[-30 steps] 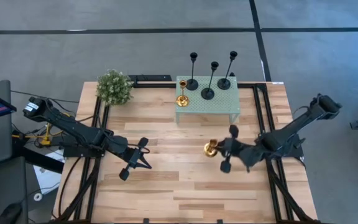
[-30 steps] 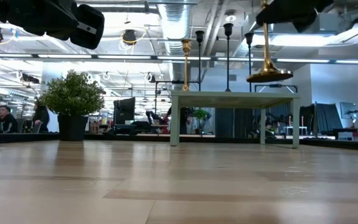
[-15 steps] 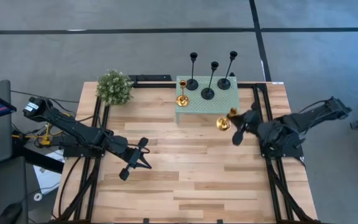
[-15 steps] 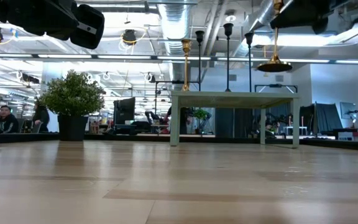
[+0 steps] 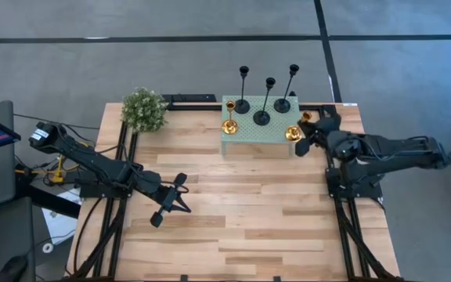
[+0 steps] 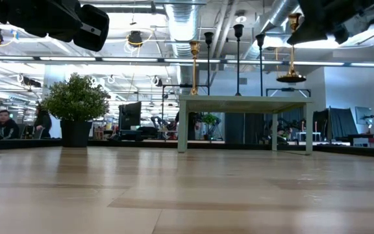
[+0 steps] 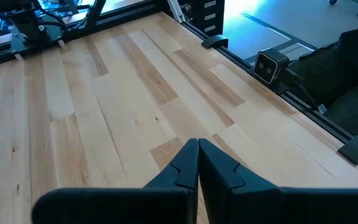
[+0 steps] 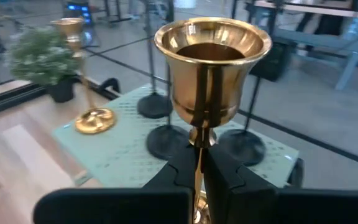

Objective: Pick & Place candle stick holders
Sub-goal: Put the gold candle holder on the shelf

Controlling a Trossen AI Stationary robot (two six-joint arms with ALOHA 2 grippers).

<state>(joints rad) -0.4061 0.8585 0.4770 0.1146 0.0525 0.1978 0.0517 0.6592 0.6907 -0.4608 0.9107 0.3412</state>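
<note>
My right gripper (image 5: pixel 304 131) is shut on a shiny gold candle stick holder (image 6: pixel 291 49), held above the right end of the pale green mesh stand (image 5: pixel 261 135). On the stand's top stand three tall black holders on their round bases (image 5: pixel 243 106) (image 5: pixel 262 117) (image 5: pixel 282 104), and a second gold holder (image 5: pixel 229 125) stands at its left end. My left gripper (image 5: pixel 171 205) is shut and empty over the table's middle left; its fingers meet in the left wrist view (image 7: pixel 197 168). My right gripper pinches the gold holder's thin stem (image 8: pixel 197 142) just under its cup (image 8: pixel 213 59) between its two fingers. The fingers come about level from the table's right side, across the stem. The holder is upright, its round base (image 6: pixel 291 78) clear above the stand's top.
A small green bushy plant (image 5: pixel 144 110) stands at the table's far left corner. Black rails (image 5: pixel 331 157) run along the table's sides. Bare wood (image 5: pixel 233 219) lies in front of the stand.
My right gripper has carried the gold holder from over the table's middle right toward the far edge and to the right, and now holds it above the stand's right end. The holder has stayed upright and clear throughout.
</note>
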